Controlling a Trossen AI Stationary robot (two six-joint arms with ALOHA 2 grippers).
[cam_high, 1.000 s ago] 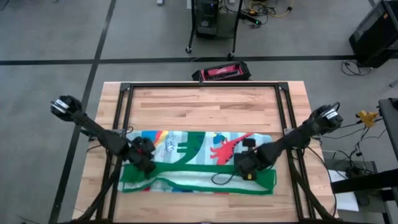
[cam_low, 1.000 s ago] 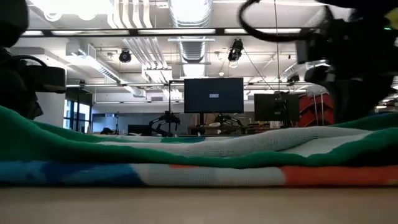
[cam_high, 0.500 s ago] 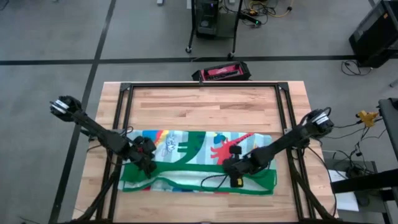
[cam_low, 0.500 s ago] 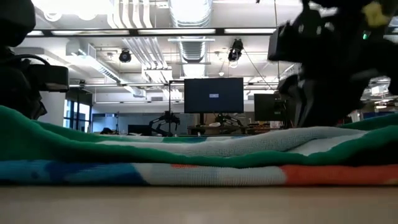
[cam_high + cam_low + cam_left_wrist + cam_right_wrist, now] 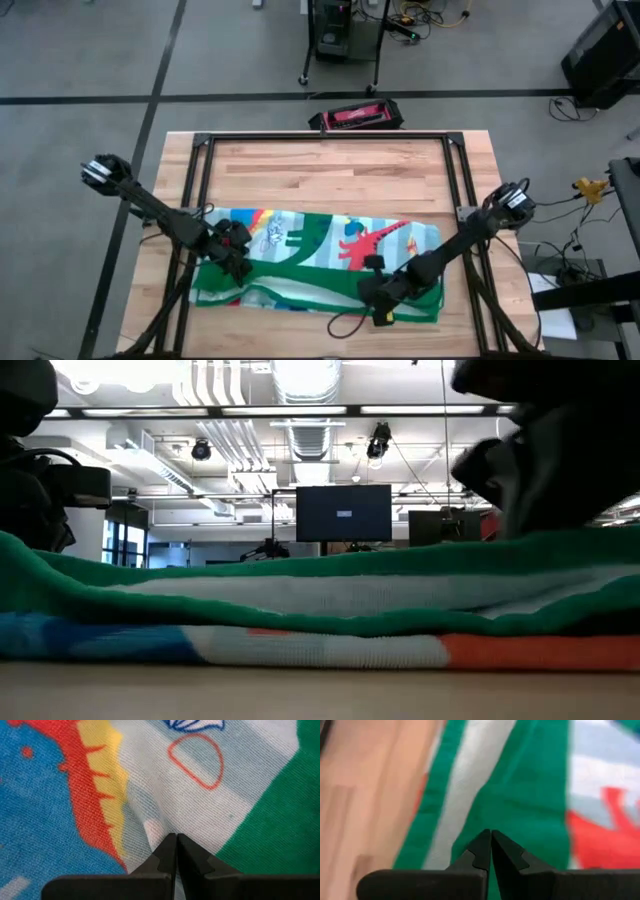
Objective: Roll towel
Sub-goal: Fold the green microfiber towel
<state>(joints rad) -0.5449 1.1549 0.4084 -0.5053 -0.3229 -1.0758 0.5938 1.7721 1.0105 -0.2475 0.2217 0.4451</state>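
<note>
Low view: right pincer [image 5: 560,450] a dark blur, cropped at the top and right edges. Right wrist view: towel [image 5: 530,795] and surface [image 5: 365,785] blurred.

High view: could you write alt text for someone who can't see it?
Seen from above, a dinosaur-print towel lies folded on a wooden table. The left gripper rests on it, near its left end, and the right gripper is over its near edge, just right of the middle.

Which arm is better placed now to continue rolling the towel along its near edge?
Probably the right: its shut end effector sits over the towel's folded green near edge, by the middle. The left end effector, also shut, presses the towel's left end.
</note>
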